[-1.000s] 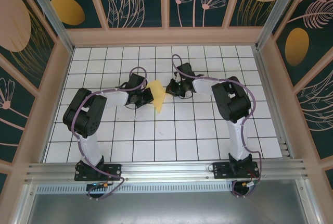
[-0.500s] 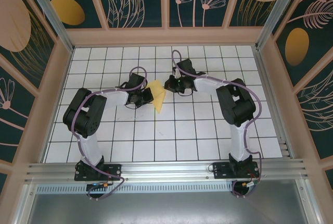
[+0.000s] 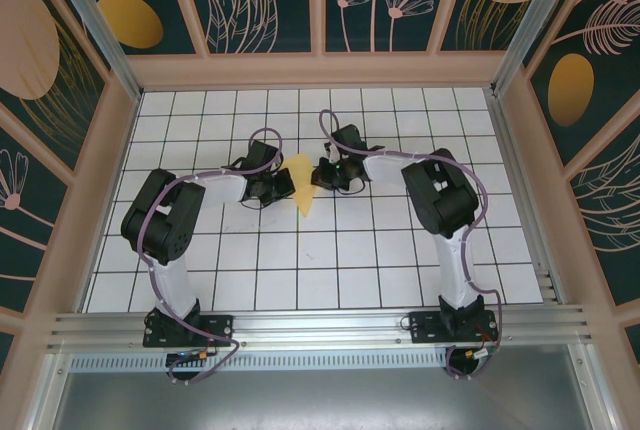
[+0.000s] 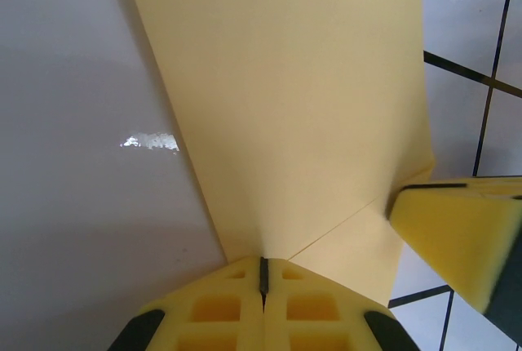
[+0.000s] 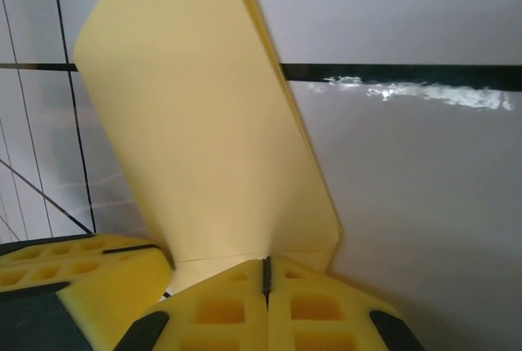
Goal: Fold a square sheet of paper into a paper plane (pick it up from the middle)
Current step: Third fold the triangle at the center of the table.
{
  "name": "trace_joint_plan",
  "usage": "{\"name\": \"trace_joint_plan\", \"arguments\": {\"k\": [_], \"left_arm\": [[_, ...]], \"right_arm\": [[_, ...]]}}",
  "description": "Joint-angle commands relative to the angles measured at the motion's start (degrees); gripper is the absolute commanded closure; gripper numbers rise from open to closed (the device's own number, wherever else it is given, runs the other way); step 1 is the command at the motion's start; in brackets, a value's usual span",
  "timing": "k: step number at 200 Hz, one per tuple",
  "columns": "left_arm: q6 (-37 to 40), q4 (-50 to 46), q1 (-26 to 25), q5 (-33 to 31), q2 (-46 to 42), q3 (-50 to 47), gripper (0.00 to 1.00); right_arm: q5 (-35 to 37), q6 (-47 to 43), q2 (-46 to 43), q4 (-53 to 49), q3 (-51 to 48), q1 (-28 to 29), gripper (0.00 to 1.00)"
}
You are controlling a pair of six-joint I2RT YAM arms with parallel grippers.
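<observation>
Yellow paper (image 3: 303,188), creased into a narrow pointed wedge, sits mid-table between the two arms. Left gripper (image 4: 263,276) and right gripper (image 5: 266,273) are each pressing down on it with closed tips from opposite sides, their pads nearly meeting near one corner. That pairing probably lets one gripper pin the layers while the other sets the next fold

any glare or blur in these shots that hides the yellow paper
Left wrist: a small white glare patch on the table, clear of the yellow paper, whose edges read sharp. Right wrist: a white glare streak across the table, beside the paper, not on it. Top external: even light, sharp, the paper small but plain.
</observation>
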Motion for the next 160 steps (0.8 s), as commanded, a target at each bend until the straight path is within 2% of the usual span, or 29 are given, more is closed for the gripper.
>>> {"name": "trace_joint_plan", "arguments": {"k": [1, 52, 88, 116, 160], "left_arm": [[1.72, -3.70, 0.19, -2.54, 1.83, 0.58, 1.00], [2.87, -4.61, 0.21, -2.73, -0.39, 2.69, 1.00], [2.76, -4.05, -0.09, -1.54, -5.70, 2.91, 0.90], [2.08, -3.94, -1.69, -0.89, -8.85, 0.98, 0.87], [-1.86, -0.68, -5.30, 2.28, -13.74, -5.14, 0.89]], "right_arm": [[1.04, -0.75, 1.38, -0.84, 1.64, -0.57, 1.00], [2.52, 2.21, -0.39, -1.10, -1.96, -0.09, 1.00], [4.31, 9.46, -4.76, -0.73, -6.61, 2.00, 1.00], [5.60, 15.54, -7.20, 0.41, -8.62, 4.01, 1.00], [6.13, 19.47, -7.85, 1.52, -8.83, 4.66, 1.00]]}}
